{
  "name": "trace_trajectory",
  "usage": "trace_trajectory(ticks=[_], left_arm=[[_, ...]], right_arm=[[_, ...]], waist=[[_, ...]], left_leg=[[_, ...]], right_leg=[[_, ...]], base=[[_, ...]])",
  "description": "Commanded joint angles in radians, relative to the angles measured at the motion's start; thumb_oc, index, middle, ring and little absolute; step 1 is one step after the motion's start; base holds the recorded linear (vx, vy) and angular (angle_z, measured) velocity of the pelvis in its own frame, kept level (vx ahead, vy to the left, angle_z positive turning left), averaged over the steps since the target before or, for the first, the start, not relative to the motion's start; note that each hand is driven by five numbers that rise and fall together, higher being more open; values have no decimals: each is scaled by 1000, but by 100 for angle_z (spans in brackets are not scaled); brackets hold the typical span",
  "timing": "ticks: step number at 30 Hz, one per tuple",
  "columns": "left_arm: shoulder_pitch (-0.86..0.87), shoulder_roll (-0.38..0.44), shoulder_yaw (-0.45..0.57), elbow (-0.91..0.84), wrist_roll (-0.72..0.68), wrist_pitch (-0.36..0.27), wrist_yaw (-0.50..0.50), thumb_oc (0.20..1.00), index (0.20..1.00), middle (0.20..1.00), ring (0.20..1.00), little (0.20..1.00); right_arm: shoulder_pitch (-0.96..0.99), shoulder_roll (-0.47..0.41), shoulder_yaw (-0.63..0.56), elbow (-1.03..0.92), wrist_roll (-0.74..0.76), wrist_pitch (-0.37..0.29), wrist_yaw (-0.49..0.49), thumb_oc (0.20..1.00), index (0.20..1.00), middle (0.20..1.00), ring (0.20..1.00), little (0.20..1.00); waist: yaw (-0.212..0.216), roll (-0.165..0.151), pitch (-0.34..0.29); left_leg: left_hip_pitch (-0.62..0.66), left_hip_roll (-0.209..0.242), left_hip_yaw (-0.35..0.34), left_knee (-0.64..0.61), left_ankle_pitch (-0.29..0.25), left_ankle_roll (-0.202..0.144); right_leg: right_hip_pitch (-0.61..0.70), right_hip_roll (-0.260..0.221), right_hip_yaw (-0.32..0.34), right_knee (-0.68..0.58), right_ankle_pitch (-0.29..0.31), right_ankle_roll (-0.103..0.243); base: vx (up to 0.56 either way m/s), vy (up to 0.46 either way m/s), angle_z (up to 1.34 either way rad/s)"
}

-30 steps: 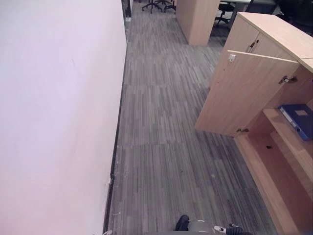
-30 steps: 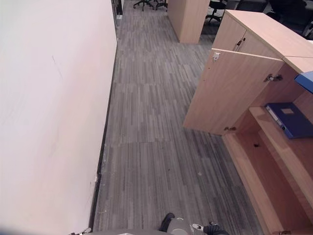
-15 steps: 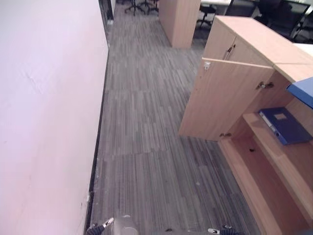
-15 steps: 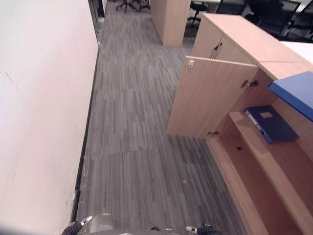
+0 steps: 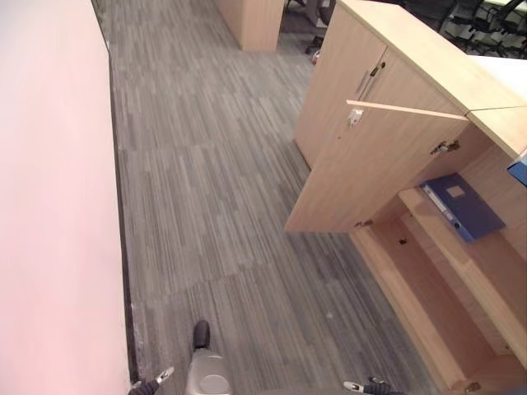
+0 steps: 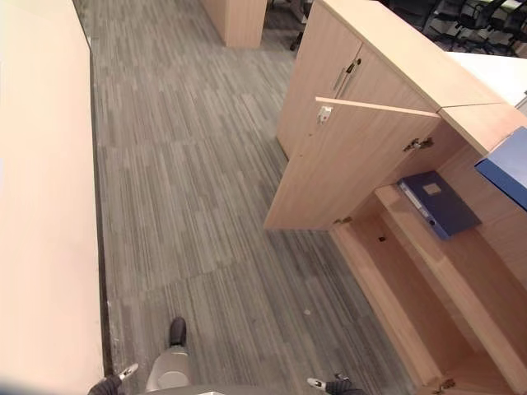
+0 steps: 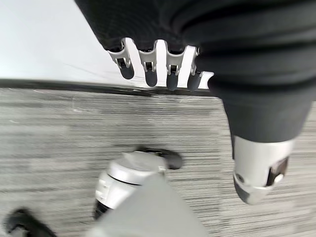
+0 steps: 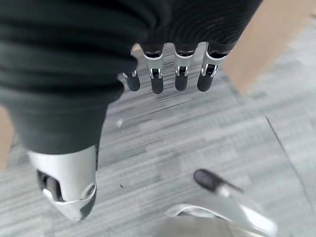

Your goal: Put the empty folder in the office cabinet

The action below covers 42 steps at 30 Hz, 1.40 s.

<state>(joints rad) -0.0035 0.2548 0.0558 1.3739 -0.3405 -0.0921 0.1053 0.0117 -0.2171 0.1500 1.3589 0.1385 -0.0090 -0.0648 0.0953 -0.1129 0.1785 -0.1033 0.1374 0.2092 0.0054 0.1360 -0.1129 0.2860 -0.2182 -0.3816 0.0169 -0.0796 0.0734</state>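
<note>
Left eye view shows the blue folder (image 5: 461, 208) lying flat on the middle shelf (image 5: 486, 267) of the open cabinet (image 5: 428, 74), near the shelf's back edge; the bottom compartment looks bare. Stiff, light and smooth by its look, it is best held at the spine. Left hand (image 7: 163, 69) and right hand (image 8: 168, 69) hang with relaxed fingers, holding nothing

The open office cabinet (image 6: 387, 271) runs off the right and near edges, so its right side and lower compartment are cut off. A second blue folder (image 6: 506, 169) at the right edge shows as a corner only. The far office chairs (image 5: 486, 12) are cropped by the top edge.
</note>
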Motion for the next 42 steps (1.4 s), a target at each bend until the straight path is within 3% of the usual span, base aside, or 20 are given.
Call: trace_trajectory(ticks=[1,3,6,7,10,12,13,14,20,21,23,26,29,34,37,38,39,40,41,42], left_arm=[[57,5,-54,-12,15,-11,9,1000,1000,1000,1000,1000],[42,36,-57,-31,19,-11,12,1000,1000,1000,1000,1000],[45,56,-55,-38,37,-9,11,1000,1000,1000,1000,1000],[57,67,-52,-41,62,-4,4,1000,1000,1000,1000,1000],[66,68,-42,-39,75,2,1,1000,1000,1000,1000,1000],[72,63,-31,-35,75,4,-3,1000,1000,1000,1000,1000],[72,62,-30,-35,76,4,-3,1000,1000,1000,1000,1000],[80,53,-22,-32,80,3,-4,1000,1000,1000,1000,1000],[92,31,-22,-28,107,5,-12,1000,1000,1000,1000,1000],[93,31,-22,-30,111,4,-14,1000,1000,1000,1000,1000],[87,29,-22,-29,132,2,-13,1000,1000,1000,1000,1000],[89,24,-25,-29,138,2,-16,1000,1000,1000,1000,1000],[77,20,-47,-32,149,1,-17,1000,1000,1000,1000,1000],[56,19,-81,-54,160,-4,-22,1000,1000,1000,1000,1000],[34,21,-117,-88,164,-12,-26,1000,1000,1000,1000,1000],[21,25,-137,-130,151,-25,-24,1000,1000,1000,1000,1000],[17,28,-146,-152,146,-30,-23,1000,1000,1000,1000,1000],[0,36,-186,-222,149,-44,-19,1000,1000,1000,1000,1000],[-5,56,-242,-313,177,-52,-42,1000,1000,1000,1000,1000],[16,116,-303,-455,214,-62,-79,1000,1000,1000,1000,1000]], right_arm=[[-43,-60,26,-10,21,6,12,1000,1000,1000,1000,1000],[-57,-60,24,-25,25,10,20,1000,1000,1000,1000,1000],[-64,-61,25,-51,30,8,22,1000,1000,1000,1000,1000],[-69,-63,16,-88,40,2,19,1000,1000,1000,1000,1000],[-77,-60,15,-115,34,-3,16,1000,1000,1000,1000,1000],[-88,-60,20,-125,22,-4,20,1000,1000,1000,1000,1000],[-89,-60,21,-125,22,-4,20,1000,1000,1000,1000,1000],[-99,-62,26,-133,10,-5,18,1000,1000,1000,1000,1000],[-106,-72,22,-123,8,-3,13,1000,1000,1000,1000,1000],[-105,-73,21,-119,8,-2,12,1000,1000,1000,1000,1000],[-81,-70,22,-97,6,-2,11,1000,1000,1000,1000,1000],[-66,-68,26,-82,0,0,10,1000,1000,1000,1000,1000],[-56,-75,23,-59,6,-2,5,1000,1000,1000,1000,1000],[-46,-77,31,-46,8,-9,9,1000,1000,1000,1000,1000],[-53,-77,40,-43,16,-14,10,1000,1000,1000,1000,1000],[-58,-87,50,-50,18,-19,4,1000,1000,1000,1000,1000],[-62,-93,48,-52,22,-19,3,1000,1000,1000,1000,1000],[-74,-107,52,-53,16,-19,1,1000,1000,1000,1000,1000],[-80,-121,60,-58,2,-17,3,1000,1000,1000,1000,1000],[-86,-145,69,-72,-29,-19,9,1000,1000,1000,1000,1000]], waist=[[25,67,-17],[14,54,-23],[8,42,-29],[7,49,-30],[5,59,-22],[3,68,-13],[2,70,-12],[-4,83,-2],[-28,87,23],[-30,88,24],[-34,70,15],[-39,70,4],[-57,71,-18],[-82,67,-34],[-96,55,-36],[-96,47,-28],[-90,53,-25],[-76,58,-11],[-75,54,-7],[-60,60,-4]], left_leg=[[-11,101,-61,-72,50,-12],[28,7,-29,-62,-17,56],[80,-90,-17,-62,-89,111],[149,-154,11,-84,-142,155],[205,-165,64,-93,-190,167],[221,-154,98,-93,-201,161],[221,-151,98,-93,-201,160],[246,-142,128,-93,-210,151],[301,-131,178,-93,-224,137],[307,-126,185,-93,-224,133],[319,-127,187,-93,-233,125],[331,-114,198,-91,-236,120],[343,-69,213,-83,-235,91],[339,-6,242,4,-268,68],[291,80,281,176,-306,37],[263,139,286,311,-281,23],[241,168,275,367,-260,11],[169,159,201,395,-227,7],[111,130,135,342,-246,13],[62,103,46,205,-184,-4]], right_leg=[[-61,-20,22,87,24,104],[-147,-121,36,250,138,125],[-178,-197,30,379,219,139],[-190,-275,-56,494,287,150],[-211,-319,-211,559,299,165],[-237,-298,-299,522,284,173],[-234,-293,-302,517,285,172],[-266,-270,-368,464,284,179],[-332,-221,-433,317,320,187],[-341,-216,-431,295,335,188],[-315,-159,-395,186,306,169],[-304,-136,-392,162,288,159],[-291,-84,-378,126,222,122],[-300,-41,-333,138,162,86],[-293,-10,-314,137,114,49],[-269,24,-299,122,81,19],[-257,51,-292,109,61,2],[-247,69,-275,93,39,-13],[-239,67,-257,77,31,-10],[-220,83,-213,45,25,-5]], base=[[327,630,-33],[256,643,-36],[306,596,-43],[407,699,-6],[228,377,-31],[88,84,-57],[77,24,-43],[74,26,-27],[69,-38,-31],[57,-134,7],[119,-206,-11],[115,-144,-44],[117,-237,-69],[70,-183,-29],[71,-257,-47],[79,-318,-61],[27,-258,-92],[-4,-59,-108],[74,102,-83],[176,187,-74]])
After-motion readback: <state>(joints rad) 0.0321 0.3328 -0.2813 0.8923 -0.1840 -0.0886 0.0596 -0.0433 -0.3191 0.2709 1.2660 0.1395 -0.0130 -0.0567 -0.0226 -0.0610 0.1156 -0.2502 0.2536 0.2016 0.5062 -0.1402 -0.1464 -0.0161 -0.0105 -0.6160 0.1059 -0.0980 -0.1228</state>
